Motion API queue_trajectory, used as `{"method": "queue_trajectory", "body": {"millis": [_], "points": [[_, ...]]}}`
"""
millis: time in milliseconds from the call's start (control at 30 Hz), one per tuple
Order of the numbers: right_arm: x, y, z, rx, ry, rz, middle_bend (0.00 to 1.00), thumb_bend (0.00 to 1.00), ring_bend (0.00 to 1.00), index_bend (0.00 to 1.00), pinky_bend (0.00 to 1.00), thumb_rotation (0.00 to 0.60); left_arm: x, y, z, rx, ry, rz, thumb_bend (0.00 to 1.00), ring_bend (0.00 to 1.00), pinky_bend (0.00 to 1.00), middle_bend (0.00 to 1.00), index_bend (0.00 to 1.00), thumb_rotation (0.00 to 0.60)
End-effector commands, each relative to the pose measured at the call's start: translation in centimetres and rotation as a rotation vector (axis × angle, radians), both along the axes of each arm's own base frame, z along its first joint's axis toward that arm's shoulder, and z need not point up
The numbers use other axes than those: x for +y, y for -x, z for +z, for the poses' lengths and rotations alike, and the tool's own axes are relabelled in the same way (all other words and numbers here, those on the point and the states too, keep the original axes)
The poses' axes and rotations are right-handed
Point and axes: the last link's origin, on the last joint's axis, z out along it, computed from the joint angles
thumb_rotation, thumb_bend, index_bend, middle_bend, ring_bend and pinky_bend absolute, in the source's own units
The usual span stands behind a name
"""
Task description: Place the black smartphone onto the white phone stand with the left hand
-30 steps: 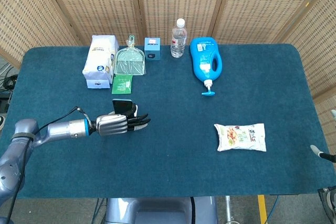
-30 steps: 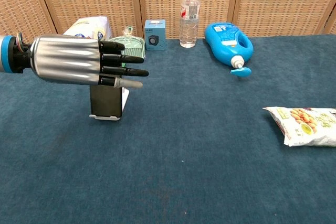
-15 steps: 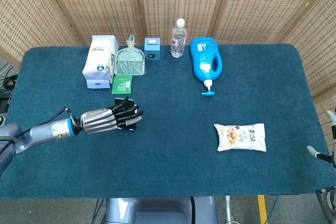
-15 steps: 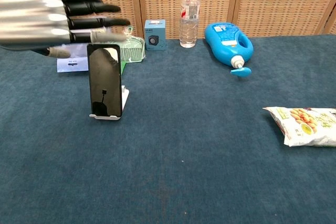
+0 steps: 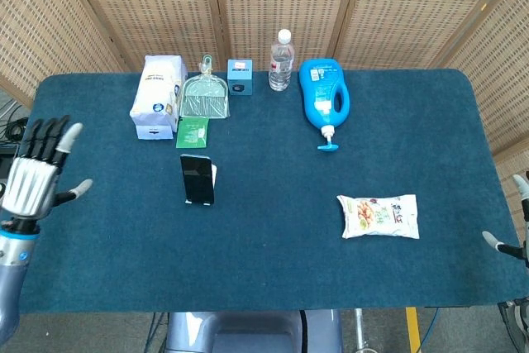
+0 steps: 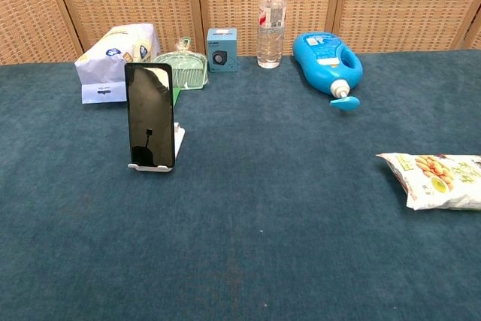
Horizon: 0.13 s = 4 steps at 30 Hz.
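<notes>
On the white phone stand [image 6: 174,148]: black smartphone [image 6: 149,114], upright, screen dark, no legible writing. Well left of the stand, at the table [image 5: 273,262] edge: left hand [image 5: 35,179], raised, palm-back showing, fingers spread, holding nothing. Right hand: barely visible at frame edge; fingers spread open.

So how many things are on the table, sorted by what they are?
Phone: 1
Phone stand: 1
Bottles: 2, water and blue detergent
Packets: 3, white tissue pack, green sachet, snack bag
Blue box: 1
Green dustpan: 1
Total: 9
</notes>
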Motion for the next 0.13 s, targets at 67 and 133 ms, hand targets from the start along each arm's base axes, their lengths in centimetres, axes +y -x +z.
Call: {"method": "queue_trajectory", "body": {"millis": [67,133], "points": [[0.06,-0.02,0.04,0.000,0.001,0.002,0.00,0.05,0.00,0.00,0.00,0.600,-3.79,2.61,0.17,-0.190,0.025,0.251,0.00,0.00,0.00,0.00,0.00,0.600],[0.11,-0.04,0.10,-0.003,0.002,0.005,0.00,0.05,0.00,0.00,0.00,0.600,-4.24,2.69,0.01,-0.209,0.032,0.264,0.00,0.00,0.00,0.00,0.00,0.600]]}}
